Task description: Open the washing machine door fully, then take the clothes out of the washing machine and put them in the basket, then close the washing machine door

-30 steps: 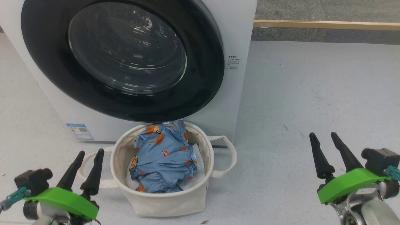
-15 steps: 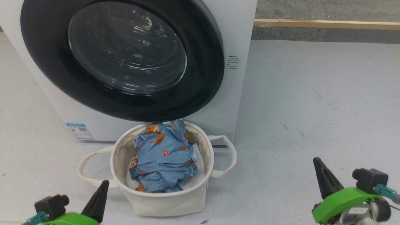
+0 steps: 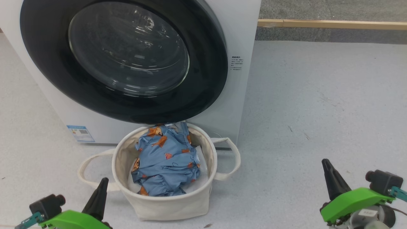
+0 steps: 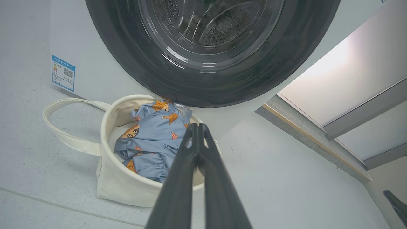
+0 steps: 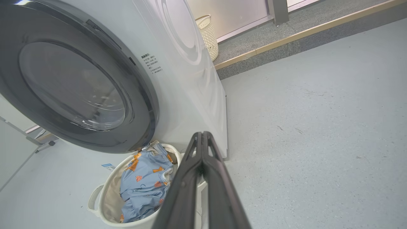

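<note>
Two fingers of left gripper [image 4: 197, 127] pressed together, empty. Light-blue cartoon-print clothes [image 3: 165, 159] heaped in round cream canvas basket [image 3: 165, 196], top just under glossy black-rimmed round door [image 3: 47, 63], shut on white washing machine [image 3: 241, 38]; hem could snag if door swings; right gripper [image 5: 202, 133] likewise closed.

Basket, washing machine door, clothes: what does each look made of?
The basket looks like cream canvas, matte, with a soft wall and limp loop handles. The washing machine door seems glossy black plastic around clear domed glass, going by the reflections. The clothes are thin printed blue fabric, crumpled; probably cotton, but unsure.
</note>
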{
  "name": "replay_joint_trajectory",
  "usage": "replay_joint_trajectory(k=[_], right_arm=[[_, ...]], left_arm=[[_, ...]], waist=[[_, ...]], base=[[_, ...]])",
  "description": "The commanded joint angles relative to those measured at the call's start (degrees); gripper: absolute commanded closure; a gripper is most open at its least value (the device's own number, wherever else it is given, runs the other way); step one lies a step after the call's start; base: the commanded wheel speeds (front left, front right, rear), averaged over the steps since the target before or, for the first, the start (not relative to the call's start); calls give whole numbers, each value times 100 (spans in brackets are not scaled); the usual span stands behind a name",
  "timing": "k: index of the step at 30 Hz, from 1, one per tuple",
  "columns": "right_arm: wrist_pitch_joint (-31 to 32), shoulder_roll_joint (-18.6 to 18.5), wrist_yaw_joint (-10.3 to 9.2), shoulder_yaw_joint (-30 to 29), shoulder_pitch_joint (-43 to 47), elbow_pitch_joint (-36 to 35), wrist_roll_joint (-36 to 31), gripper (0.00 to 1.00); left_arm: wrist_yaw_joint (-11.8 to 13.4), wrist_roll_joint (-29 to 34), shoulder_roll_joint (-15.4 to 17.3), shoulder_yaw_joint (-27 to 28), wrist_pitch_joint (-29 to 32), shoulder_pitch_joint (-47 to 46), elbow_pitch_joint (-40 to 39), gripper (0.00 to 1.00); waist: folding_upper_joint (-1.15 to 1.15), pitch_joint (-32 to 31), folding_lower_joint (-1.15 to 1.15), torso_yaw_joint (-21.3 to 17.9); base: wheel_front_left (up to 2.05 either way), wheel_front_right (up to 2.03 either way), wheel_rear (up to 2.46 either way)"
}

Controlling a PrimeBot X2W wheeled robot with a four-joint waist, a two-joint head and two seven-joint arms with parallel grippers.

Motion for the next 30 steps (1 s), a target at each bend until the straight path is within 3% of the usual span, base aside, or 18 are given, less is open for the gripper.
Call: replay_joint_trajectory(k=[1, 30], right_arm=[[18, -37, 0, -83, -245, -170, 103, 100], [289, 223, -1, -441, -239, -140, 1570, 100]], left_arm=[[-6, -66, 74, 170, 31, -230, -184, 100], [-16, -1011, -402, 830, 438, -55, -425, 100]], waist=[[0, 0, -1, -1], [0, 6, -1, -23]], base=[[0, 0, 0], [0, 0, 0]])
